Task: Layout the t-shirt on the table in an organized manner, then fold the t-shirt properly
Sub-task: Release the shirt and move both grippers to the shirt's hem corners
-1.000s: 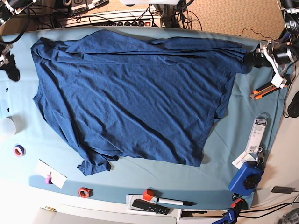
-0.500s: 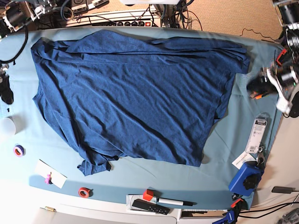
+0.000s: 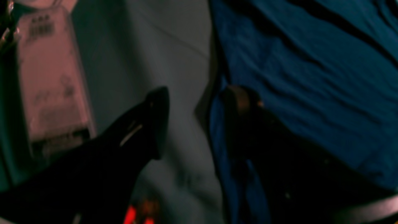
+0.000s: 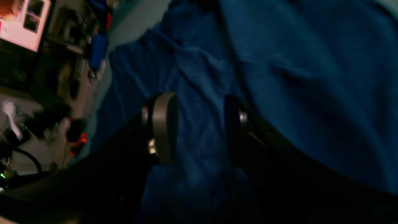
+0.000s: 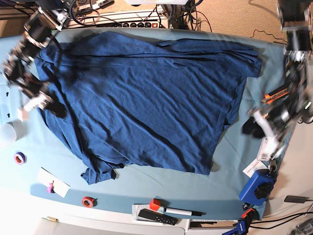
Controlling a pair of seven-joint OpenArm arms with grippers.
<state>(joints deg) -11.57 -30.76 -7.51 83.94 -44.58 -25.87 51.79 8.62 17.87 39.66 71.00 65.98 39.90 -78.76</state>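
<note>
The t-shirt (image 5: 142,98) lay spread over most of the bench (image 5: 239,147), dark blue, still wrinkled, with one sleeve bunched at the near left corner and the far right corner pulled to a point. It was not yet laid out in good order.

Our left gripper (image 5: 255,125) hovered at the right side of the bench, just beside the hem of the shirt. In the left wrist view its fingers (image 3: 157,121) stood wide apart and held nothing; one was over bare teal cloth, the other over the blue edge.

Our right gripper (image 5: 46,104) was over the left part of the shirt. In the right wrist view its fingers (image 4: 163,127) also stood open, with blue fabric below them, and we could not tell whether they touched it.

We judged the shirt to be light, soft and limp. It would sag and fold on itself when lifted, and it would drag easily over the smooth cloth. The hems, the shoulder seams and the sleeve ends looked the best places to pinch, because the fabric is doubled there.
</note>
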